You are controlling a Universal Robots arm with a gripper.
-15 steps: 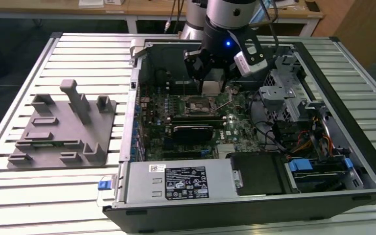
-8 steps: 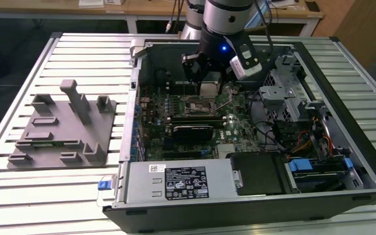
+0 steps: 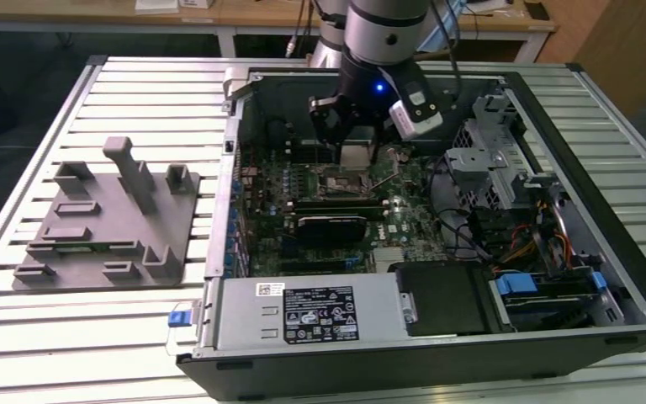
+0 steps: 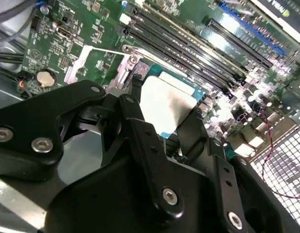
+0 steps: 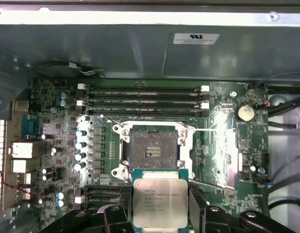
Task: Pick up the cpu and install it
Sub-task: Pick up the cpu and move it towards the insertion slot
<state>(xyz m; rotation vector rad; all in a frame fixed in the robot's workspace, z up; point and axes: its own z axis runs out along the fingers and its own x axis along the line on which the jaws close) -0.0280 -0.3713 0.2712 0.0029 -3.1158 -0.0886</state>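
Observation:
The cpu [image 5: 156, 199], a flat square chip with a pale silvery top and a green rim, sits between the black fingers [image 5: 194, 204] of my gripper [image 5: 157, 206], which is shut on it. It hangs over the motherboard inside the open computer case, just beside the open socket [image 5: 150, 148], whose retention frame is lifted. In the second wrist view the cpu [image 4: 165, 103] shows tilted between the fingers [image 4: 140, 104] of the gripper [image 4: 164, 116]. In the exterior view the gripper [image 3: 353, 156] hovers above the socket [image 3: 340, 179] at the middle of the board.
A grey plastic fixture [image 3: 110, 219] with upright posts lies on the slatted table at the exterior view's left. Inside the case [image 3: 233, 151] are memory slots [image 5: 142, 99], a black block [image 3: 329, 227], a power supply [image 3: 300, 311], a drive cage [image 3: 503, 160] and loose cables [image 3: 525, 244].

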